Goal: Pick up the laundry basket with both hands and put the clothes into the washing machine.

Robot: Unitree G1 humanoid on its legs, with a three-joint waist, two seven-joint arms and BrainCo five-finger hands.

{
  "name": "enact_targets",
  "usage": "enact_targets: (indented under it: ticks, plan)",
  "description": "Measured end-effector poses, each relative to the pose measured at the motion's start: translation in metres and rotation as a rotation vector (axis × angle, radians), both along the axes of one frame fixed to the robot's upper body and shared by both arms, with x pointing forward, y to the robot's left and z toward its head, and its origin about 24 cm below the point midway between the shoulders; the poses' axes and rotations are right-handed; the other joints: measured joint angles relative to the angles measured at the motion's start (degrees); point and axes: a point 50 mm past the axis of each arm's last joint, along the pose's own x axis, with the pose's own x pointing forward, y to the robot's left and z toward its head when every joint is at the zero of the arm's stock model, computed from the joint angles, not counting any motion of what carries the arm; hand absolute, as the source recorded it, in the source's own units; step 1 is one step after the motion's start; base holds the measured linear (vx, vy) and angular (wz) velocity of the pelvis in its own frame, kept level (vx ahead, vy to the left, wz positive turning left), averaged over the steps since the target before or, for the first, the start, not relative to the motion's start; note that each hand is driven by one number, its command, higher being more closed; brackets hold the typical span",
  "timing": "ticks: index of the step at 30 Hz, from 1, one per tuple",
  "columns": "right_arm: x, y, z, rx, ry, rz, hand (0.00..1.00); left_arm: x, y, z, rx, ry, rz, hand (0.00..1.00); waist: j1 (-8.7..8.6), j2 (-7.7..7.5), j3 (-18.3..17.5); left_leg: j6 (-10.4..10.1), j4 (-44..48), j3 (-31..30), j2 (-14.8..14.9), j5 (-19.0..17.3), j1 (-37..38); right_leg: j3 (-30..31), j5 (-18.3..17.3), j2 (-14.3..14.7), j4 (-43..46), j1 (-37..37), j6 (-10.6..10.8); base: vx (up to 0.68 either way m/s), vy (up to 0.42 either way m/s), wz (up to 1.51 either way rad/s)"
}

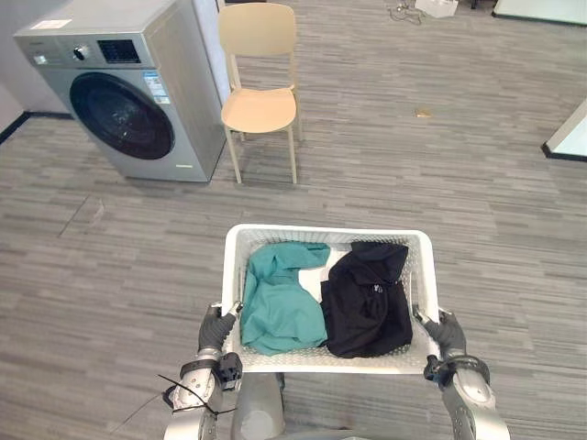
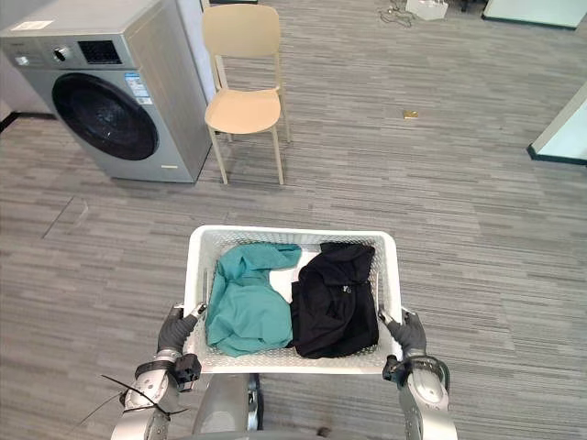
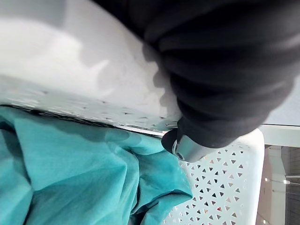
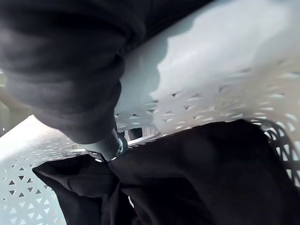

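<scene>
The laundry basket [image 1: 321, 230] hangs in front of the robot, clear of the floor [image 1: 477, 183], w/ its long axis running side to side across the body. The left hand [image 1: 217, 327] is clamped on the left end of the rim and the right hand [image 1: 447, 332] on the right end. In each wrist view a thumb [image 3: 180, 147] hooks over the rim into the basket, while the other fingers are hidden under the rim. Inside lie a teal garment [image 1: 280, 302] on the left and a black garment [image 1: 367, 302] on the right, touching each other.

What the next move turns on: the washing machine [image 1: 128, 92] stands ahead and off to the left, well apart from the basket, so the left-hand end is the nearer one. Its round door [image 1: 122, 115] looks closed (likely needs a free hand before any clothes go in). A chair [image 1: 261, 108] sits just beside the machine's right side, approx. straight ahead of the basket. I'd judge the approach should swing left and keep the right end clear of the chair.
</scene>
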Motion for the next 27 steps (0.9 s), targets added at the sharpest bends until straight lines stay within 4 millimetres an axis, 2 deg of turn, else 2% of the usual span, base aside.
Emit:
enact_targets:
  ticks: [1, 2, 3, 4, 5, 6, 7, 8, 9, 10, 12, 13, 14, 15, 16, 17, 18, 19, 20, 21, 22, 23, 24, 25, 26, 27]
  plan:
    - [0.000, -0.004, 0.001, -0.013, 0.002, 0.009, 1.00, -0.003, -0.002, 0.001, -0.009, -0.001, 0.006, 1.00, 0.01, 1.06, -0.4, -2.1, -7.3, -3.6, -0.2, 1.3, -0.8, 0.0, -3.2, -0.4, 0.0, 2.2, 1.5, 0.76, 0.390, -0.15]
    - [0.000, -0.003, -0.005, -0.004, 0.024, 0.009, 1.00, -0.005, 0.000, -0.004, -0.006, 0.020, 0.009, 1.00, -0.10, 0.04, -0.8, -1.4, -1.8, -2.5, -1.9, 6.4, -1.2, 0.0, -6.5, -3.0, 2.0, 4.7, 1.9, 0.78, 0.407, -0.07]
    - [-0.003, -0.003, -0.009, -0.004, 0.043, 0.010, 1.00, -0.007, 0.000, -0.007, -0.008, 0.040, 0.010, 1.00, -0.38, -0.88, -1.1, 0.2, 0.2, -1.9, -2.9, 7.5, -0.9, 0.3, -6.7, -4.1, 4.6, 4.9, 2.1, 0.69, 0.368, 0.05]
    - [-0.007, -0.003, -0.016, 0.000, 0.076, 0.007, 1.00, -0.011, -0.001, -0.012, -0.015, 0.073, 0.012, 1.00, -0.34, -2.13, -1.5, 2.6, 2.6, -1.2, -4.9, 8.0, 0.3, 1.1, -6.7, -6.6, 14.7, 2.3, 2.1, 0.74, 0.347, 0.18]
    - [-0.011, 0.000, -0.020, 0.014, 0.095, 0.002, 1.00, -0.012, 0.003, -0.013, 0.002, 0.086, 0.006, 1.00, -0.70, -4.73, -1.3, 5.4, 4.1, 0.0, -7.6, 5.4, 2.6, 2.2, -4.4, -10.3, 30.0, -3.2, 2.9, 0.74, 0.344, 0.28]
    - [-0.012, 0.002, -0.022, 0.023, 0.101, 0.000, 1.00, -0.012, 0.005, -0.013, 0.010, 0.091, 0.002, 1.00, -1.30, -5.97, -1.1, 6.0, 4.7, 0.4, -9.1, 3.9, 3.9, 2.9, -0.6, -11.8, 37.5, -6.1, 3.6, 0.73, 0.304, 0.51]
    - [-0.015, 0.006, -0.027, 0.043, 0.114, -0.003, 1.00, -0.012, 0.008, -0.013, 0.023, 0.096, -0.003, 1.00, -2.41, -7.53, -1.0, 7.1, 5.0, 0.5, -11.5, 1.6, 6.4, 3.7, 9.6, -13.7, 47.3, -9.6, 4.8, 0.68, 0.244, 0.68]
    - [-0.020, 0.009, -0.033, 0.060, 0.139, -0.012, 1.00, -0.011, 0.011, -0.013, 0.042, 0.104, -0.010, 1.00, -3.55, -8.17, -0.5, 8.4, 4.2, 0.0, -13.6, -1.0, 11.9, 5.8, 13.8, -14.2, 62.5, -16.0, 5.4, 0.66, 0.223, 0.60]
    - [-0.021, 0.010, -0.033, 0.058, 0.142, -0.012, 1.00, -0.011, 0.011, -0.013, 0.045, 0.106, -0.010, 1.00, -3.69, -7.63, -0.3, 8.6, 3.4, -0.7, -14.0, -1.8, 14.5, 5.9, 12.0, -13.3, 67.1, -18.6, 5.0, 0.64, 0.187, 0.53]
    - [-0.025, 0.009, -0.034, 0.061, 0.146, -0.024, 1.00, -0.010, 0.009, -0.012, 0.053, 0.104, -0.022, 1.00, -4.25, -6.05, -0.1, 8.8, 0.5, -2.3, -14.1, -2.9, 19.7, 4.8, 7.9, -11.3, 71.4, -23.1, 3.3, 0.62, 0.160, 0.47]
    - [-0.032, 0.009, -0.032, 0.068, 0.135, -0.046, 1.00, -0.008, 0.006, -0.009, 0.066, 0.090, -0.052, 1.00, -5.05, -4.53, -0.2, 9.0, -4.2, -4.4, -14.3, -3.0, 25.7, 1.2, 3.6, -9.3, 69.6, -28.6, 3.1, 0.55, 0.103, 0.63]
    - [-0.036, 0.007, -0.026, 0.066, 0.107, -0.073, 1.00, -0.004, 0.002, -0.004, 0.072, 0.065, -0.075, 1.00, -5.66, -3.89, -0.1, 9.0, -7.3, -5.7, -14.3, -3.2, 29.5, -2.5, 0.7, -9.1, 63.6, -32.6, 3.4, 0.61, 0.029, 0.77]
    - [-0.041, 0.003, -0.022, 0.065, 0.090, -0.099, 1.00, 0.000, -0.002, 0.000, 0.077, 0.043, -0.100, 1.00, -5.96, -3.42, -0.2, 8.7, -9.4, -7.1, -14.3, -3.9, 32.8, -7.0, -0.1, -9.8, 53.6, -35.3, 3.6, 0.73, 0.022, 0.72]
    - [-0.042, 0.003, -0.021, 0.070, 0.084, -0.112, 1.00, 0.003, -0.002, 0.002, 0.080, 0.032, -0.106, 1.00, -5.97, -3.44, -0.3, 8.5, -10.4, -7.5, -14.3, -4.3, 34.3, -9.5, 0.1, -10.3, 47.1, -36.0, 3.5, 0.61, -0.036, 0.53]
    - [-0.043, 0.001, -0.021, 0.075, 0.080, -0.127, 1.00, 0.007, -0.002, 0.006, 0.089, 0.017, -0.117, 1.00, -5.92, -3.77, -0.7, 7.8, -12.0, -7.6, -14.3, -5.5, 36.7, -14.2, 2.4, -10.2, 30.9, -35.8, 3.3, 0.61, -0.092, 0.38]
    - [-0.042, 0.002, -0.020, 0.083, 0.073, -0.128, 1.00, 0.008, -0.002, 0.009, 0.096, 0.004, -0.121, 1.00, -6.25, -4.42, -1.1, 7.0, -12.4, -7.8, -14.3, -8.3, 39.3, -15.7, 4.7, -9.4, 19.1, -35.8, 2.5, 0.75, -0.160, 0.36]
    - [-0.042, 0.002, -0.020, 0.085, 0.073, -0.132, 1.00, 0.008, -0.002, 0.009, 0.095, 0.003, -0.121, 1.00, -6.49, -4.46, -1.2, 6.5, -12.1, -8.3, -14.3, -9.9, 41.0, -15.5, 5.1, -9.1, 17.1, -35.9, 2.1, 0.81, -0.221, 0.41]
    - [-0.046, -0.001, -0.021, 0.078, 0.084, -0.140, 1.00, 0.008, -0.005, 0.008, 0.090, 0.010, -0.128, 1.00, -6.91, -4.20, -2.0, 6.0, -11.8, -9.5, -13.5, -13.1, 44.6, -11.9, 5.5, -7.9, 18.7, -36.1, 1.2, 0.90, -0.264, 0.56]
    - [-0.051, -0.003, -0.023, 0.070, 0.102, -0.149, 1.00, 0.003, -0.008, 0.004, 0.084, 0.026, -0.134, 1.00, -7.62, -3.47, -4.0, 4.7, -9.2, -10.5, -11.3, -15.5, 47.0, -9.1, 8.2, -5.7, 24.1, -36.2, -0.3, 0.64, -0.190, 0.68]
    - [-0.053, -0.003, -0.024, 0.071, 0.108, -0.151, 1.00, 0.002, -0.008, 0.003, 0.083, 0.032, -0.133, 1.00, -8.42, -3.59, -4.7, 3.9, -4.5, -11.0, -10.7, -16.0, 45.8, -8.4, 9.2, -5.3, 26.6, -36.1, -0.4, 0.80, -0.302, 0.87]
    - [-0.057, -0.008, -0.022, 0.059, 0.107, -0.158, 1.00, 0.002, -0.015, 0.002, 0.064, 0.035, -0.134, 1.00, -9.53, -1.33, -5.5, 3.4, 11.3, -10.9, -8.2, -14.8, 40.1, -10.4, 6.3, -3.8, 29.6, -34.4, -0.2, 0.75, -0.319, 0.61]
    - [-0.058, -0.016, -0.015, 0.034, 0.088, -0.155, 1.00, 0.001, -0.022, 0.001, 0.031, 0.034, -0.124, 1.00, -9.30, 2.32, -5.4, 2.8, 27.7, -9.8, -3.8, -6.0, 33.0, -11.9, 3.7, -0.2, 29.1, -31.4, -1.6, 0.88, -0.363, 0.28]
    - [-0.056, -0.017, -0.013, 0.028, 0.081, -0.146, 1.00, -0.001, -0.022, 0.000, 0.021, 0.038, -0.111, 1.00, -8.68, 3.20, -5.4, 2.1, 33.8, -9.1, -2.1, 0.5, 30.2, -11.7, 2.7, 1.2, 29.0, -30.1, -2.5, 0.69, -0.214, -0.37]
    - [-0.053, -0.017, -0.012, 0.025, 0.077, -0.135, 1.00, -0.002, -0.022, -0.001, 0.012, 0.038, -0.101, 1.00, -7.03, 4.04, -5.1, 0.1, 45.0, -8.0, 1.0, 4.1, 25.3, -11.3, 0.6, 3.3, 28.4, -26.8, -3.8, 0.67, -0.173, -0.37]
    - [-0.051, -0.015, -0.012, 0.033, 0.078, -0.130, 1.00, -0.002, -0.022, -0.001, 0.014, 0.038, -0.105, 1.00, -6.71, 3.83, -4.5, 2.0, 52.0, -6.9, 3.3, 2.8, 20.2, -11.4, -0.6, 4.5, 25.7, -21.8, -4.2, 0.67, -0.166, -0.19]
    - [-0.052, -0.015, -0.013, 0.039, 0.079, -0.134, 1.00, -0.002, -0.021, -0.001, 0.017, 0.039, -0.105, 1.00, -6.63, 3.22, -4.2, 3.2, 53.4, -6.0, 3.9, 1.7, 18.1, -11.3, -1.0, 4.5, 24.0, -19.3, -4.0, 0.65, -0.191, 0.17]
